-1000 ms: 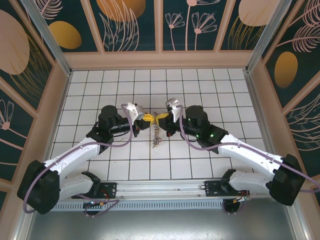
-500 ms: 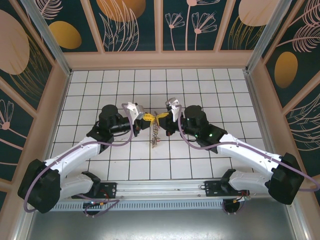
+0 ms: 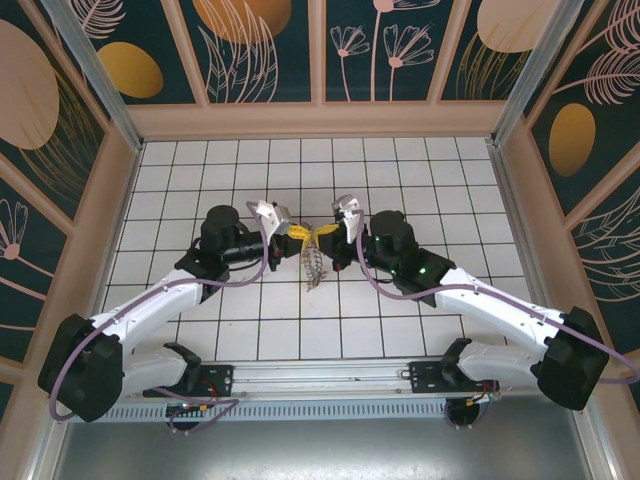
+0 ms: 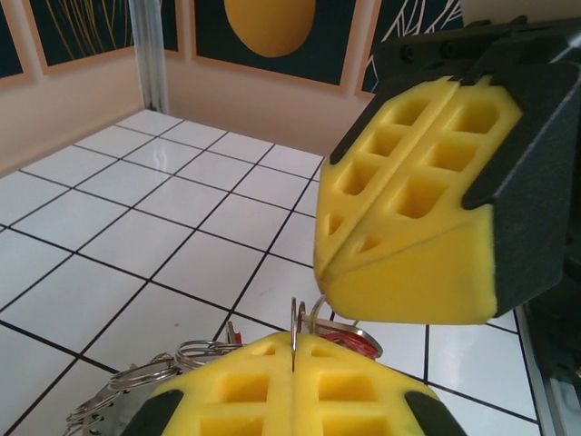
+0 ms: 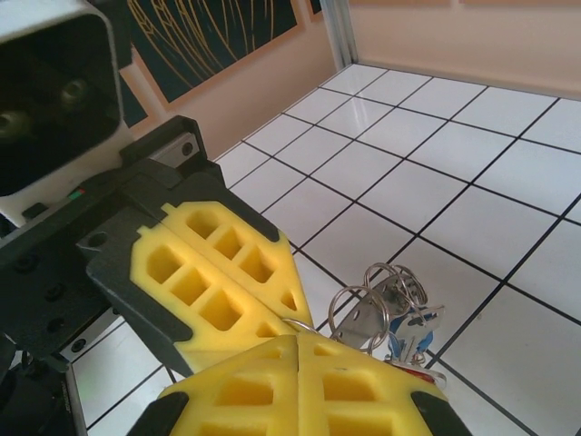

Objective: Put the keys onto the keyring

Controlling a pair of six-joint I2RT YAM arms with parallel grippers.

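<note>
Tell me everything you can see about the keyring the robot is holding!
The keyring is a thin grey metal ring strung with smaller silvery rings, keys, a red tag and a blue tag. It hangs in a bunch where the left gripper and the right gripper, both shut, pinch it from either side.

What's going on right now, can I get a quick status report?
Left end effector and right end effector both shut, pinching the keyring between them. Keys dangle beneath. Nothing in the way.
</note>
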